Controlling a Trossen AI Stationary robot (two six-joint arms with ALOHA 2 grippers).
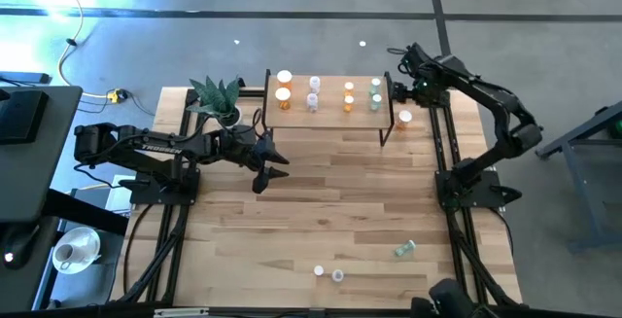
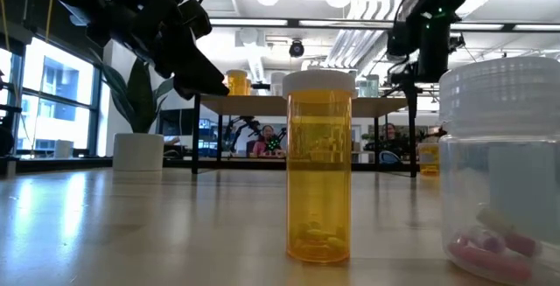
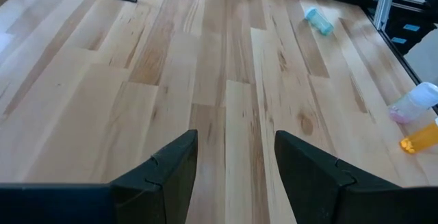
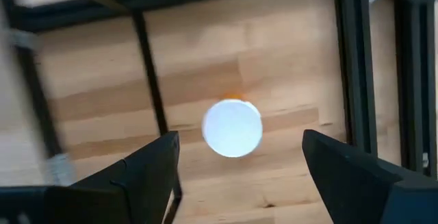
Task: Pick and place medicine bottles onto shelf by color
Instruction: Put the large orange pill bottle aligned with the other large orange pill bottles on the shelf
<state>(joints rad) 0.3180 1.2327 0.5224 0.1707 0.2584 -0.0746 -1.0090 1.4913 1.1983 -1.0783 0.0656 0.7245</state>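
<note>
Right gripper [image 4: 236,166], dark jaws spread, hangs above white-capped orange bottle [image 4: 233,127] beside light-wood shelf [image 1: 330,114], body mostly hidden; left gripper [image 3: 236,166] jaws part-spread, empty.

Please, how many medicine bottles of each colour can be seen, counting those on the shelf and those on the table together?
Orange bottles: 6
White or clear bottles: 3
Pale green bottles: 3
Total: 12
</note>
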